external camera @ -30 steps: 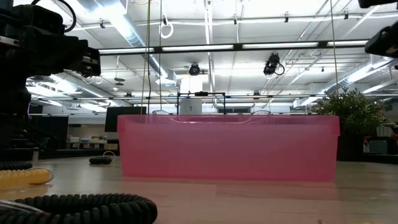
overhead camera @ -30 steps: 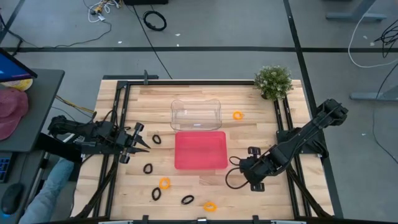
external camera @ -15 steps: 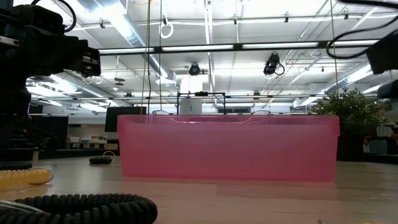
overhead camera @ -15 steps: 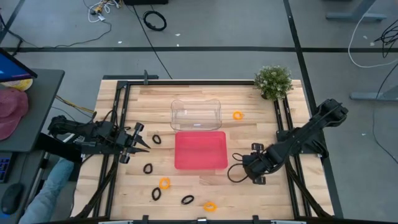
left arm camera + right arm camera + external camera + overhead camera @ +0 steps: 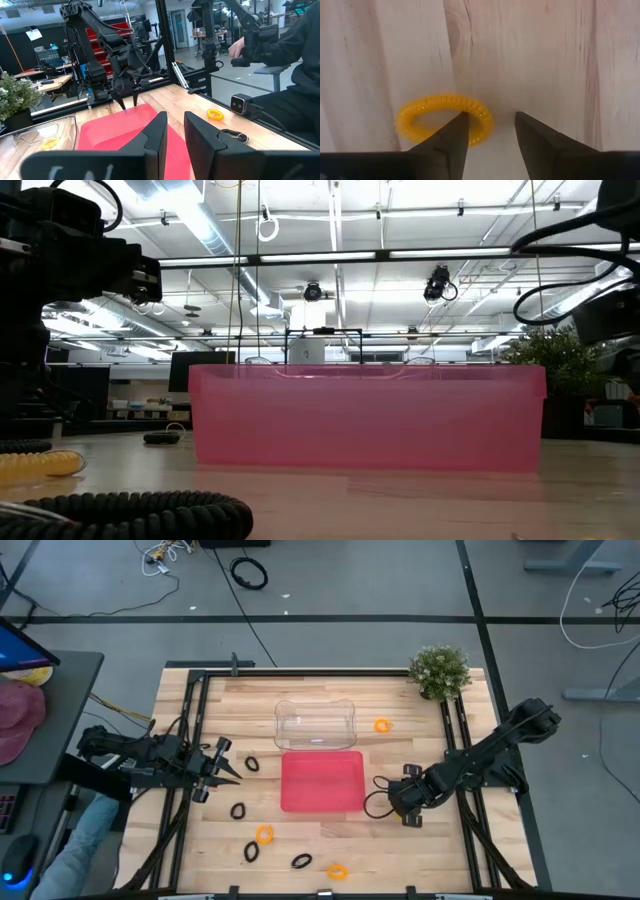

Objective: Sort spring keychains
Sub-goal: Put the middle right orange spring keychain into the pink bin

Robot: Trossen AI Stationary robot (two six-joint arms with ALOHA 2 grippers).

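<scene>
An orange spring keychain (image 5: 442,120) lies flat on the wood right under my right gripper (image 5: 490,117). That gripper is open and points down, just right of the red tray (image 5: 322,754). One finger (image 5: 452,137) stands over the loop's end and the other beyond it. In the high view my right gripper (image 5: 404,806) hides this loop. Other orange keychains (image 5: 382,725) (image 5: 264,834) (image 5: 337,871) and black ones (image 5: 252,764) (image 5: 238,810) (image 5: 301,861) lie flat on the table. My left gripper (image 5: 218,772) waits level at the left edge, its fingers a narrow gap apart around nothing. My right gripper comes at the orange keychain from above, pointing down, with the loop's one end (image 5: 487,125) in the gap between the open fingers. Whether a finger touches the loop I cannot tell. The loop lies flat on the table.
A clear container (image 5: 315,723) stands beyond the red tray. A potted plant (image 5: 440,670) fills the far right corner. Black frame rails (image 5: 190,740) run along both sides. A person's hand (image 5: 240,47) and dark sleeve show beyond the table's near edge in the left wrist view.
My right gripper has sunk toward the table and drifted a little toward the far edge, beside the red tray's right side. In the low view its arm has come down into the picture at the right. Its fingers stay open.
</scene>
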